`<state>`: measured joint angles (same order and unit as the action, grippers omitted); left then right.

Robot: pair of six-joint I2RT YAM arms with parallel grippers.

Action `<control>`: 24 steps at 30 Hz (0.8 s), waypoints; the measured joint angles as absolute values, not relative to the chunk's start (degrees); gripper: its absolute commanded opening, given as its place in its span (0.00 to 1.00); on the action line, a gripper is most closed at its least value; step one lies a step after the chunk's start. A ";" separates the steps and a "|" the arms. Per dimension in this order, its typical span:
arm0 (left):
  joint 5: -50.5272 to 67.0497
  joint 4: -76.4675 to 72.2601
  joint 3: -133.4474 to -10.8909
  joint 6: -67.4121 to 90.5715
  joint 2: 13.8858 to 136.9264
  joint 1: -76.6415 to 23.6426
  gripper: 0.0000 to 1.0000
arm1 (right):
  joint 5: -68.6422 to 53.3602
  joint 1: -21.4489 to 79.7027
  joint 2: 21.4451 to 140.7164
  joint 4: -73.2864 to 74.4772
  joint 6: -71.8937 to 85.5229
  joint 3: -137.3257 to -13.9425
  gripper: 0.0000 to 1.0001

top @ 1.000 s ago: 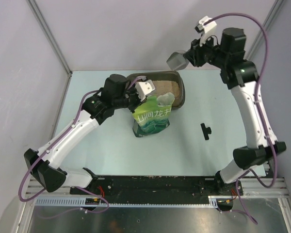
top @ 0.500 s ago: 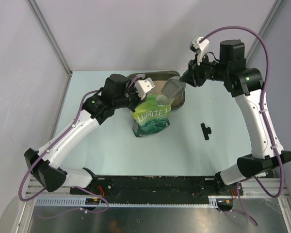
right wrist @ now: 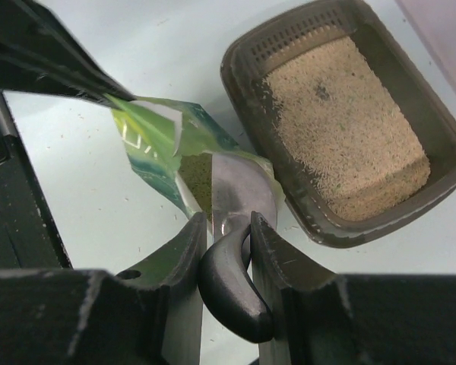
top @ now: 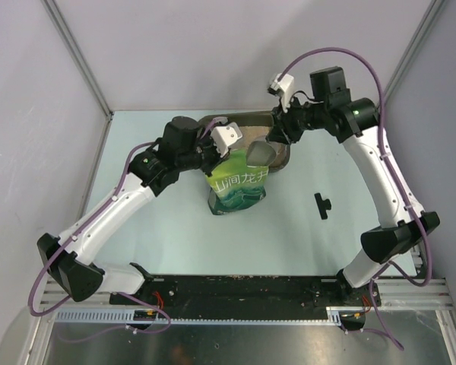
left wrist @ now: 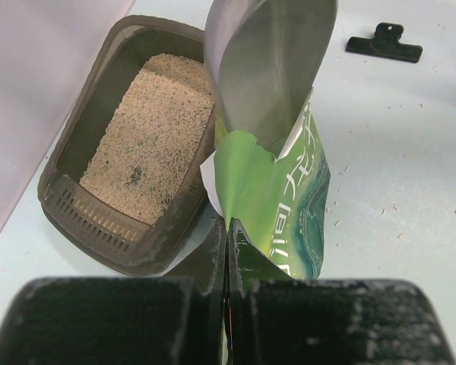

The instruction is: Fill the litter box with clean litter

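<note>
The scoop's bowl (left wrist: 270, 68) sat mouth-down in the open top of the green stand-up pouch (left wrist: 281, 205), so its front edge and whatever it carried were hidden behind the torn foil lip; in the right wrist view only a sliver of tan granules showed inside the pouch beside the metal; the pouch's white Chinese characters were creased and partly folded over, but still largely readable in the top view, above a printed scene of blue-green hills; from above, both wrists covered much of the litter box (left wrist: 91, 217), which lay at the far side of the table (top: 289, 236) just behind the pouch and touching it at one corner; the clean litter (left wrist: 148, 144) covered the box floor in a shallow layer, with a small dark fleck on it; a slotted grille lined one end wall; the left gripper (left wrist: 228, 255) pinched the pouch's top edge between closed fingers; the right gripper (right wrist: 228, 232) clamped the scoop's black handle (right wrist: 229, 293); a black binder clip (left wrist: 384, 48) lay apart on the pale surface, speckled with stray grains.
</note>
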<state>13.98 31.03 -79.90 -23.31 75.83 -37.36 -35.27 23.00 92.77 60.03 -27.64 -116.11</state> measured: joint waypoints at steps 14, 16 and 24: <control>14.33 31.00 -79.18 -22.13 74.98 -37.34 0.00 | -10.87 33.67 95.15 53.87 -5.04 -111.77 0.00; 14.35 31.00 -79.18 -21.82 74.98 -37.34 0.00 | -7.90 34.44 95.20 53.47 -2.50 -110.85 0.00; 15.00 30.96 -78.89 -19.88 74.63 -37.34 0.00 | -0.67 36.05 97.14 53.15 3.77 -108.05 0.00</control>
<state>15.00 30.96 -78.89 -19.88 74.63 -37.34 -0.67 36.05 97.14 53.15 3.77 -108.05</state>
